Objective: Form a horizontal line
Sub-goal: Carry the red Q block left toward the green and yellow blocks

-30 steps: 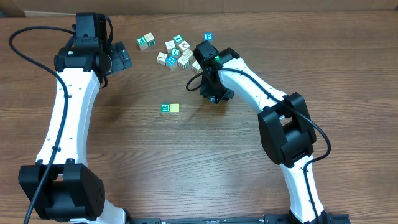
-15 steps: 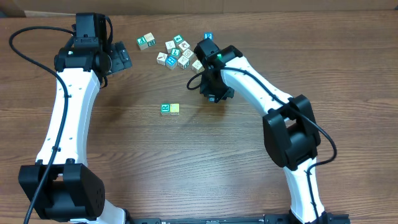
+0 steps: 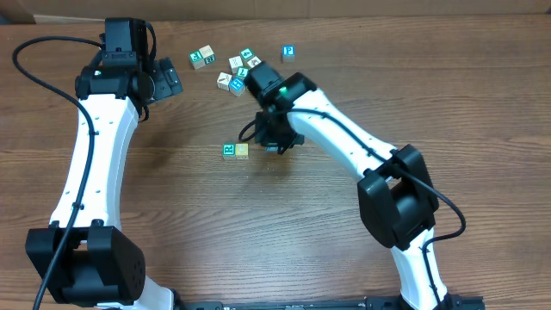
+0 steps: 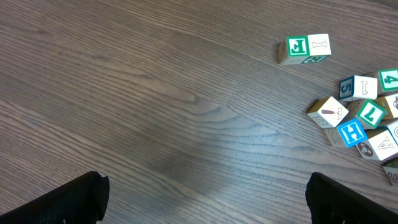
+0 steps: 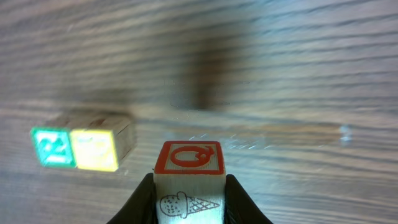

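- Since a second back, the right gripper [image 3: 274, 138] has been swung left, off the pile [image 3: 239, 72] and over beside the two-cube row; nothing else looks shifted
- Right jaws are clamped on a red-Q cube [image 5: 188, 163], pinched from both sides, with an ice cream drawn on its near face
- Row so far: a green cube [image 3: 229, 151] and a yellow cube [image 3: 242, 150], touching side by side on the table [image 3: 172, 224], roughly mid-table
- Red-Q cube is held just beside the yellow one, on the side away from the green one, not touching it; it's still up off the wood
- Left gripper [image 4: 205, 202] is spread wide with nothing between the fingers, parked at the far left, pile off to its side
- One blue cube [image 3: 288, 52] is sat a bit apart from the pile
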